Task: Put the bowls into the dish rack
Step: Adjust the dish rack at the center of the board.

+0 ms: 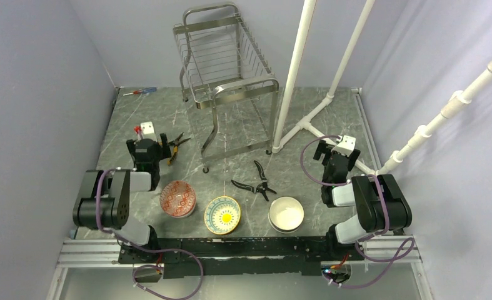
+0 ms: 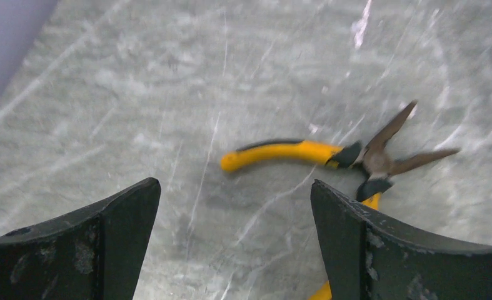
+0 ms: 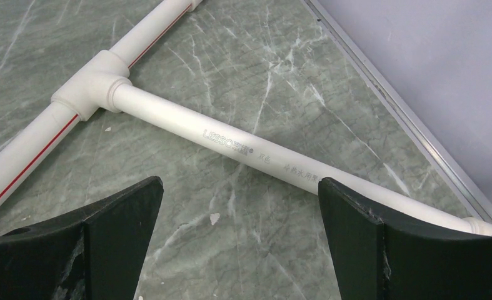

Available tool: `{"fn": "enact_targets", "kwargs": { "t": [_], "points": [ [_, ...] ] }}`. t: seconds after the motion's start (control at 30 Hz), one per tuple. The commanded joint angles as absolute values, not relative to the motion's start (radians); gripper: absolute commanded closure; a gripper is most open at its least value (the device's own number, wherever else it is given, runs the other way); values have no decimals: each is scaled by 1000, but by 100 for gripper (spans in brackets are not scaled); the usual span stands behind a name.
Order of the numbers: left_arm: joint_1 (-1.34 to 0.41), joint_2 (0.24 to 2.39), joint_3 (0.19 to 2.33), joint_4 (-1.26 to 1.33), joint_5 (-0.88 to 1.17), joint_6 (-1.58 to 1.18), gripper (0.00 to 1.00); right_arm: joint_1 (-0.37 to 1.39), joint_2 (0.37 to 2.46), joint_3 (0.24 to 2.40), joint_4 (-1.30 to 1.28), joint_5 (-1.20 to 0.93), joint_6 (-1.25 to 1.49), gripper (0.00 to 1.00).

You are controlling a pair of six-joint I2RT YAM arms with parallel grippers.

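Three bowls sit in a row near the front edge: a red-patterned bowl [image 1: 177, 198], a teal bowl with a yellow centre [image 1: 222, 214] and a plain white bowl [image 1: 286, 213]. The steel wire dish rack [image 1: 225, 69] stands at the back centre with nothing in it. My left gripper [image 1: 148, 139] hovers open over bare tabletop, behind and left of the red bowl. In its wrist view the gripper [image 2: 235, 194] holds nothing. My right gripper [image 1: 338, 150] is open too, right of the white bowl; in the right wrist view that gripper [image 3: 240, 190] is empty above the marble.
Yellow-handled pliers [image 2: 331, 156] lie just ahead of the left gripper, the same pliers [image 1: 176, 145] lying beside the rack's legs. Black shears [image 1: 257, 182] lie behind the bowls. White pipes [image 3: 243, 147] cross the table on the right. A blue-handled screwdriver [image 1: 138, 92] is at the back left.
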State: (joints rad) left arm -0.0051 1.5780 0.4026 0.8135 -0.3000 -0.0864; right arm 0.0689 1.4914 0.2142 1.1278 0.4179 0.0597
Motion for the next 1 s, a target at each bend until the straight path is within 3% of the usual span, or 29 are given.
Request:
{"fn": "enact_targets", "kwargs": {
  "t": [0.0,0.13,0.4,0.57,0.77,0.97],
  "points": [
    [-3,1394,538,515,-272,-100,5,66,1487,229,1179,430,57,0],
    [-3,1252,553,394,-286,-198,4,83,1387,240,1087,429,31,0],
    [-3,1075,717,-92,-326,-533,5,84,1032,473,376,390,265,0],
    [-3,1051,827,-325,-223,-634,5,83,945,483,363,166,287,0],
    [-3,1051,864,-422,-31,-625,5,83,887,567,77,336,571,0],
    [-3,993,826,-445,102,-608,5,83,838,581,23,207,493,0]
  ]
}}
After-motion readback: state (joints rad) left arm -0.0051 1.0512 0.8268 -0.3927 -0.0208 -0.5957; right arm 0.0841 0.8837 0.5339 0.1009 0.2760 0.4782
